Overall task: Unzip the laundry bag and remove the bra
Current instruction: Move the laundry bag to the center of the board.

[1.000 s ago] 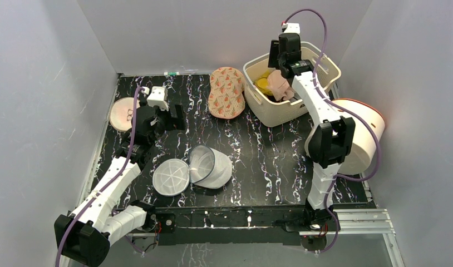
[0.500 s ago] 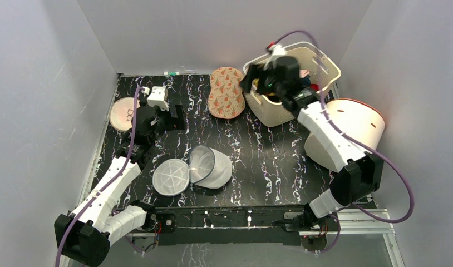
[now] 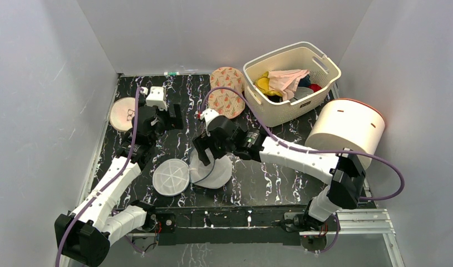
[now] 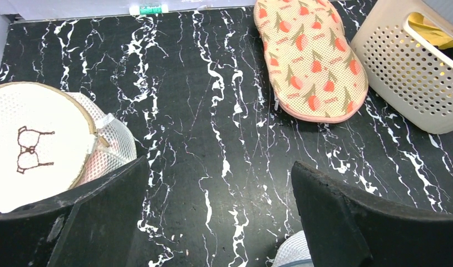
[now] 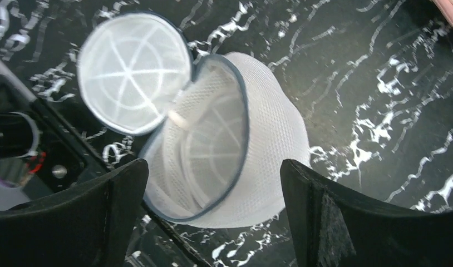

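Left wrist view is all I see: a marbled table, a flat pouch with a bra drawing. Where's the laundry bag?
Observer: The laundry bag lies on its side near the front edge of the table, its lid unzipped and flat beside it.
Operator: Anything inside?
Observer: The right wrist view looks straight in, and I see only mesh.
Operator: And the other arm?
Observer: The right tool hovers open above that bag.

Overhead and close right-wrist views share the laundry bag (image 3: pixel 217 173).
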`<state>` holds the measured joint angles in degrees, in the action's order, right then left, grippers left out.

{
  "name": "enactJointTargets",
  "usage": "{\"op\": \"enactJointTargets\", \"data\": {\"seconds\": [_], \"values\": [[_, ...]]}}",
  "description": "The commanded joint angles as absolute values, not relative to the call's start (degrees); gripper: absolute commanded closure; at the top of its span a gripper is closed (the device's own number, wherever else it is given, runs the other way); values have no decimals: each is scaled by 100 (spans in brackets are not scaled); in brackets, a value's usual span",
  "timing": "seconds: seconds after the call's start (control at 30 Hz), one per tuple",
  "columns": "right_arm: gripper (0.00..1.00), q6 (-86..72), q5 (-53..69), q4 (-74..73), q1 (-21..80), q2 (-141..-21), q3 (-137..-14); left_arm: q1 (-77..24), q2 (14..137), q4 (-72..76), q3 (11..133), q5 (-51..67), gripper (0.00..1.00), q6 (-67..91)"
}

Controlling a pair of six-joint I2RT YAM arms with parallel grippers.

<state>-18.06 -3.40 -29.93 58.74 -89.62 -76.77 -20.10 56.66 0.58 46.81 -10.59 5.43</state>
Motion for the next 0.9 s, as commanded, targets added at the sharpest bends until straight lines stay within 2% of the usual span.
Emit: {"op": "enactJointTargets", "data": {"seconds": [0.0, 0.3, 0.47, 0.57, 0.6, 0.77, 0.87], "values": [[15, -1735, -1428, -3202, 6040, -8864, -7503, -2031, 5571, 140, 4621, -1266, 2, 482], [27, -1814, -1894, -2474, 6095, -8959, -7085, -2031, 5819, 141, 4601, -1241, 2, 505], [43, -1975, -2497, -2437, 6074, -9039, -6879, -2037, 5918, 130, 4605, -1209, 2, 540], [67, -2216, -2879, -2570, 5945, -8999, -6715, -2036, 5928, 147, 4595, -1146, 1, 571], [71, -2301, -2965, -2620, 5837, -8947, -6653, -2034, 5944, 149, 4595, -1124, 2, 576], [73, -2140, -2853, -2404, 4948, -8352, -6084, -2035, 5990, 130, 4623, -1109, 2, 589], [73, -1558, -2663, -1991, 4793, -8035, -5858, -2038, 5977, 136, 4611, -1124, 2, 589]]}}
